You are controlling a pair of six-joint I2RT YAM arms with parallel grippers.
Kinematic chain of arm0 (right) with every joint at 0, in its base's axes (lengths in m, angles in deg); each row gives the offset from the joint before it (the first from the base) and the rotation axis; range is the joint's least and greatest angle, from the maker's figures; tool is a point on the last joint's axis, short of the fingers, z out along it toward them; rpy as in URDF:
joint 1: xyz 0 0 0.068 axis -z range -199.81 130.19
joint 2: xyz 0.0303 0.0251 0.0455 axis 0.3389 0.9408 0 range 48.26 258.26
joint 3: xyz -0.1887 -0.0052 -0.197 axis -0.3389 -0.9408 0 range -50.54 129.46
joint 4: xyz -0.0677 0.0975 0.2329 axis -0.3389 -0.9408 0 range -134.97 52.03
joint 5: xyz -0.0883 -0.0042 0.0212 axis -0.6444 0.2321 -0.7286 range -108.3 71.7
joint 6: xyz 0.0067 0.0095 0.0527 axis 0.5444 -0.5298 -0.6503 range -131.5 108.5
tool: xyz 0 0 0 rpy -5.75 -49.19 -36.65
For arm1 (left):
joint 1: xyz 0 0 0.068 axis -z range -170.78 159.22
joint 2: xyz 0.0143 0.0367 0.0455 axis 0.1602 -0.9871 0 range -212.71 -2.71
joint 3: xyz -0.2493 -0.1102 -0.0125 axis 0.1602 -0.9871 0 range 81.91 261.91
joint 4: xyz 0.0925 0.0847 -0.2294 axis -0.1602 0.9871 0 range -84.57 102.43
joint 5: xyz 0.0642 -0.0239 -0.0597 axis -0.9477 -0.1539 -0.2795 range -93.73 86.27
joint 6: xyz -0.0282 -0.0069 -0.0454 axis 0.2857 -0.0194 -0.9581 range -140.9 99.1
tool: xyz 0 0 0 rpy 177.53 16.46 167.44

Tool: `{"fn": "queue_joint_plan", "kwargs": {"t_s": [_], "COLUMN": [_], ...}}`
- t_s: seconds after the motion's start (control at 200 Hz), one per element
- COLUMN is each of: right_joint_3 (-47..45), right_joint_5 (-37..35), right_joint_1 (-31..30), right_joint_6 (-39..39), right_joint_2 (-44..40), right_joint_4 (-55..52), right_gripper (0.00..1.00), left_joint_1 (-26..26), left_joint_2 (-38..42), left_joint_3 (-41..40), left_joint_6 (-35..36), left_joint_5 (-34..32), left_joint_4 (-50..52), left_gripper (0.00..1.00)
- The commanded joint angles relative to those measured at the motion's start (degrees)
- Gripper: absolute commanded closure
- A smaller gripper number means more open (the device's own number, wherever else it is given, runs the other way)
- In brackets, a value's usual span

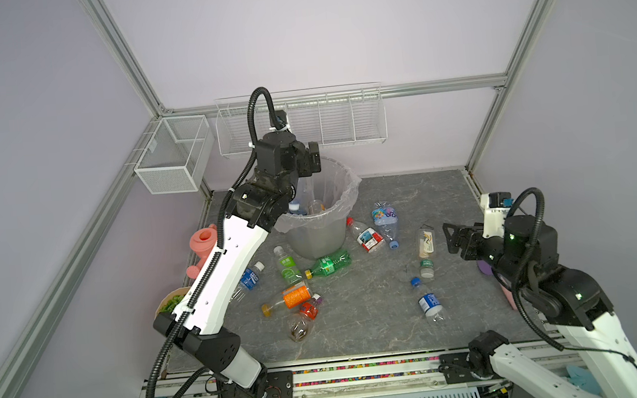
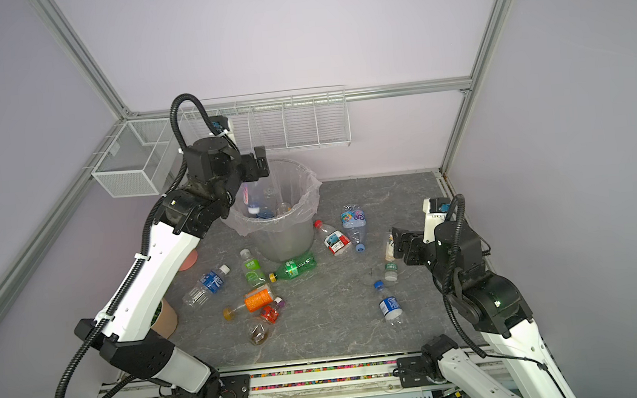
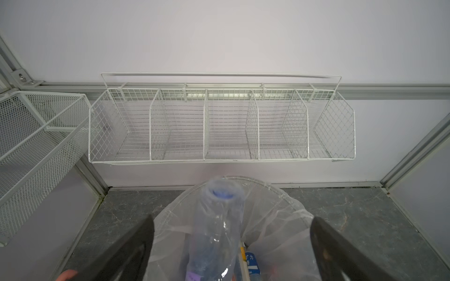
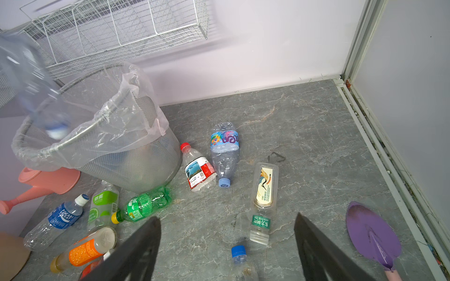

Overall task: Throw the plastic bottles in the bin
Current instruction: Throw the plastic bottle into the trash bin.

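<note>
Nearest the front edge of the table [image 1: 379, 332], a clear blue-labelled bottle [image 1: 430, 303] lies alone on the right. Two more lie clustered left of centre: a red-labelled bottle [image 1: 309, 309] and an orange-labelled bottle [image 1: 292, 297]. Farther in lie the Pocari bottle [image 1: 252, 278], a pale-green-labelled bottle [image 1: 287, 267], the green bottle [image 1: 328, 264] and a cream-labelled bottle [image 1: 426, 243]. The right gripper [image 1: 449, 239] hovers near that last one, jaws apart and holding nothing. Just beside the bin [image 1: 318, 237] lie a red-capped bottle [image 1: 367, 238] and a crumpled blue-capped bottle [image 1: 386, 221]. Inside the bin a few bottles show, too overlapped to count. Above its rim the left gripper [image 1: 311, 161] has its jaws spread wide; a clear bottle [image 3: 216, 233] shows blurred between them, touching neither, apparently dropping in. I judge the task partly done: some bottles are binned and this one is going in, with roughly ten on the table left to collect
</note>
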Motion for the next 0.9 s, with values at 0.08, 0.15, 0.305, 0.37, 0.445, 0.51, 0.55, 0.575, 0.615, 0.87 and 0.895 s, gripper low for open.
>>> {"fn": "queue_joint_plan", "kwargs": {"t_s": [0.08,0.15,0.305,0.37,0.445,0.51,0.55,0.575,0.615,0.87,0.895], "right_joint_3": [0.9,1.0,1.0,1.3,1.7,2.2,2.8,3.1,3.8,6.4,6.8], "right_joint_5": [0.6,1.1,2.5,3.9,6.0,9.0,11.1,12.6,15.1,29.7,29.4], "right_joint_1": [0.2,0.2,0.2,0.3,0.2,0.2,0.2,0.2,0.2,-1.8,-2.2], "right_joint_6": [-0.1,-0.1,0.4,1.1,2.1,3.5,4.2,4.7,5.5,10.3,10.5], "right_joint_2": [-0.4,0.2,0.7,1.3,2.1,3.3,4.2,4.8,5.8,9.7,10.0], "right_joint_4": [-0.3,-0.1,0.3,0.3,0.4,0.8,0.9,1.0,1.1,5.0,4.6], "right_gripper": [0.12,0.12,0.12,0.12,0.12,0.12,0.12,0.12,0.12,0.12,0.12], "left_joint_1": [0.0,0.1,0.0,0.1,0.0,0.0,0.0,0.0,0.0,0.0,0.0], "left_joint_2": [9.9,13.3,23.2,27.2,31.3,34.1,35.8,36.8,38.3,45.2,45.5], "left_joint_3": [-1.6,-3.6,-12.8,-16.5,-20.0,-22.2,-23.7,-24.6,-26.2,-35.0,-35.5], "left_joint_6": [-1.0,-1.2,-1.7,-1.7,-2.5,-3.2,-3.5,-3.7,-4.1,-5.8,-5.8], "left_joint_5": [3.9,5.8,14.4,17.6,19.3,20.3,20.9,21.3,21.8,21.7,21.6], "left_joint_4": [-1.8,-3.0,-9.5,-11.4,-12.0,-11.1,-10.7,-10.3,-9.9,-5.1,-4.2], "left_gripper": [0.0,0.0,0.0,0.0,0.0,0.0,0.0,0.0,0.0,0.01,0.01]}}
